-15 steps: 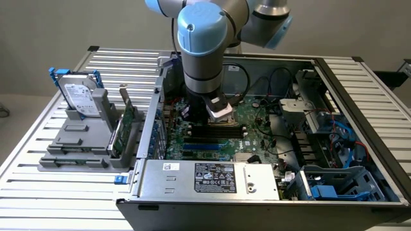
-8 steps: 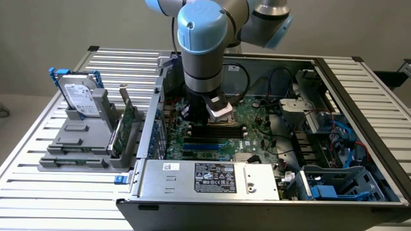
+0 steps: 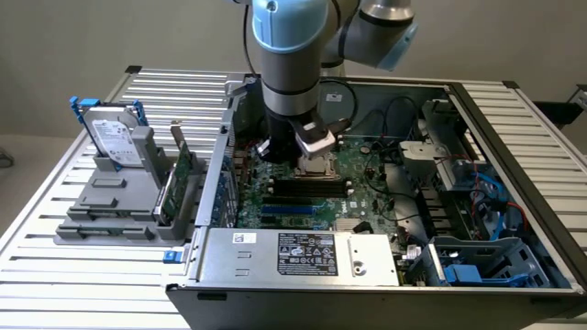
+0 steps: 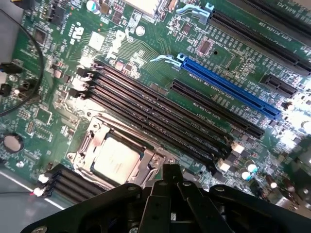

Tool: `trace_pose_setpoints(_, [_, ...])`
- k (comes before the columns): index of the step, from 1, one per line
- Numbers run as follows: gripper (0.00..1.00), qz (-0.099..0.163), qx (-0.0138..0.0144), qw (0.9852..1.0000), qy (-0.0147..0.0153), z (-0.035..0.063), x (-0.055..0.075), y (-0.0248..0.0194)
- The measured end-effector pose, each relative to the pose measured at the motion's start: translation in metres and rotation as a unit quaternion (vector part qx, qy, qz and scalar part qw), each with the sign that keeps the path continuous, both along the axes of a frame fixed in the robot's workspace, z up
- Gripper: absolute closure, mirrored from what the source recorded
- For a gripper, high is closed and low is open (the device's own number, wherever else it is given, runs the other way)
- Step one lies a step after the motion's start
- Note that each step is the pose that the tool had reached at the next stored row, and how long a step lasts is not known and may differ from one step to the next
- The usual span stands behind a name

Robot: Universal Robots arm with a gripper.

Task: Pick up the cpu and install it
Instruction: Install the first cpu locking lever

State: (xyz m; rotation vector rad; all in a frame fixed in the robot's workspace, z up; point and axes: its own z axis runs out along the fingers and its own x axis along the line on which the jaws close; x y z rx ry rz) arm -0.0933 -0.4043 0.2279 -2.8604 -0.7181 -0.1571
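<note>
CPU [image 4: 115, 159] sits in its socket [image 4: 87, 145] on the motherboard [image 4: 146, 63], just at ten o'clock from our gripper [image 4: 171, 180], whose jaws are closed on nothing. We judge the chip could be seated slightly skewed; pressing then would bend pins. Its dull silver-beige top looks flat and square. Farther at one o'clock lie the black memory slots [image 4: 160, 116] and the blue slot [image 4: 228, 87].
</note>
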Motion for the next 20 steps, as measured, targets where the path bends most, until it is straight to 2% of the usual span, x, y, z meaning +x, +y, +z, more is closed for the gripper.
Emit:
trace_pose_setpoints(12, [0.89,0.006,0.0001,1.0000,-0.0001,0.0546,0.000,0.0005])
trace_pose_setpoints(16, [0.89,0.038,0.0001,0.9993,0.0000,0.0669,0.000,0.0006])
trace_pose_setpoints(20, [0.89,0.075,0.0000,0.9972,0.0000,0.0721,0.000,0.0006])
